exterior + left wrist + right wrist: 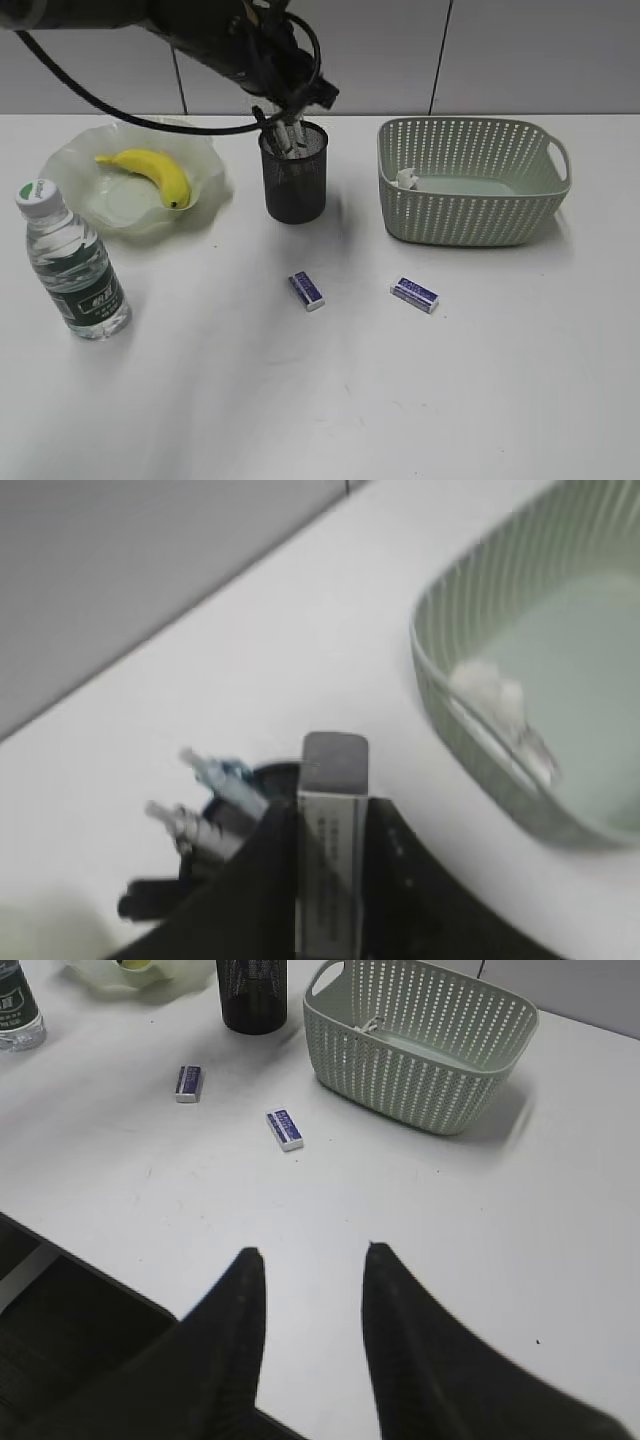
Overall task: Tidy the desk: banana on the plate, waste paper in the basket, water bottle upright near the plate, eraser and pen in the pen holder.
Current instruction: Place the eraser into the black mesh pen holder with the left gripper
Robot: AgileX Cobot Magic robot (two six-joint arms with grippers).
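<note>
My left gripper point(288, 112) hovers over the black mesh pen holder point(295, 180) and is shut on an eraser point(333, 850). Pens point(215, 785) stick out of the holder. Two more erasers lie on the desk point(330, 400), one point(307, 290) in front of the holder, the other point(414, 294) to its right. The banana point(150, 172) lies on the wavy plate point(60, 165). The water bottle point(75, 265) stands upright in front of the plate. The waste paper point(406, 178) lies in the basket point(470, 215). My right gripper point(312, 1255) is open and empty above the desk's front edge.
The right wrist view shows both loose erasers point(189, 1082) point(285, 1128), the basket point(420, 1080), the pen holder point(252, 995) and the desk's front edge at lower left. A grey wall runs behind the desk.
</note>
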